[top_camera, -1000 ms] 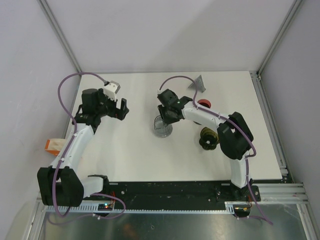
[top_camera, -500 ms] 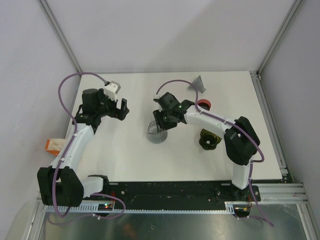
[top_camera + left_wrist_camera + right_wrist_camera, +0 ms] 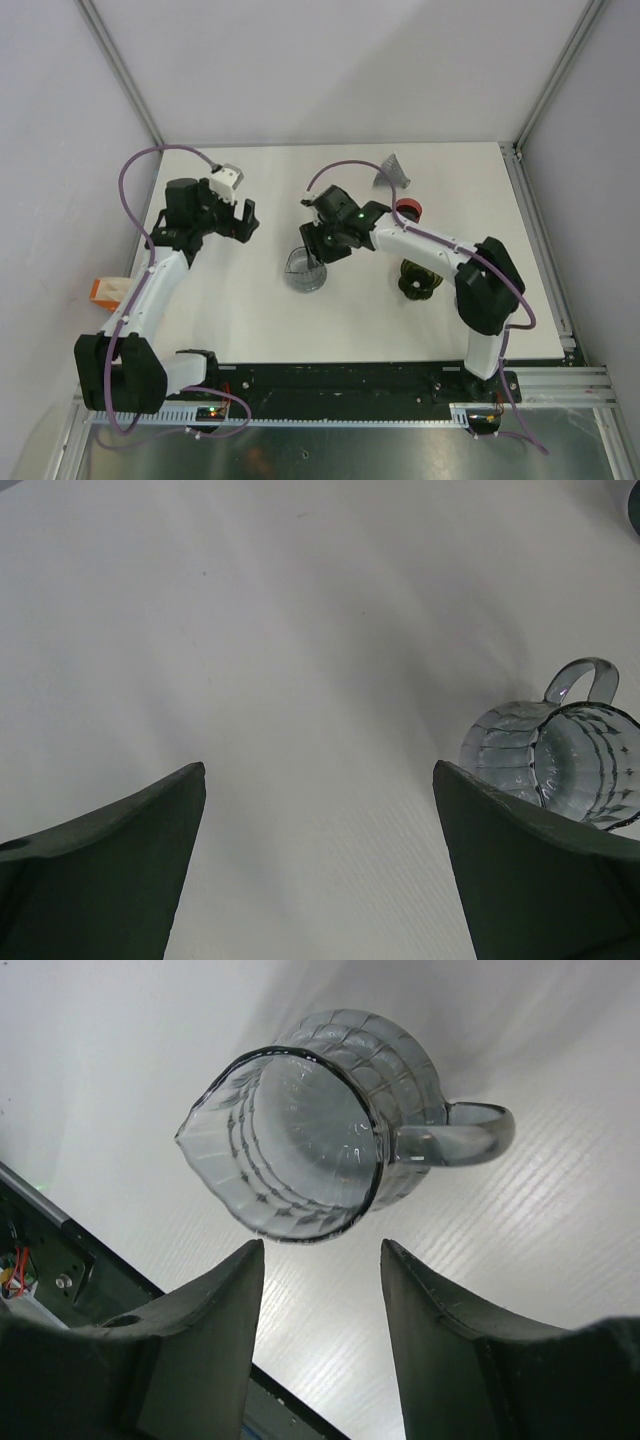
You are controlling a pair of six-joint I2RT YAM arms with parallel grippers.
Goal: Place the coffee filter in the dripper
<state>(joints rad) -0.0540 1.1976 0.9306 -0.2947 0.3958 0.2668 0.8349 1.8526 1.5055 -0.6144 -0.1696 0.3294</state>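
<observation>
Bare table (image 3: 240,300) left of glass pitcher (image 3: 305,270); right jaws just behind it.

Dark dripper (image 3: 418,279) — grey filter (image 3: 397,167) apart

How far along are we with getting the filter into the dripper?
Done: nothing; the filter lies untouched at the back. In hand: nothing; right gripper open by the glass jug, left gripper open. Left: pick up the filter, seat it in the dripper.
</observation>
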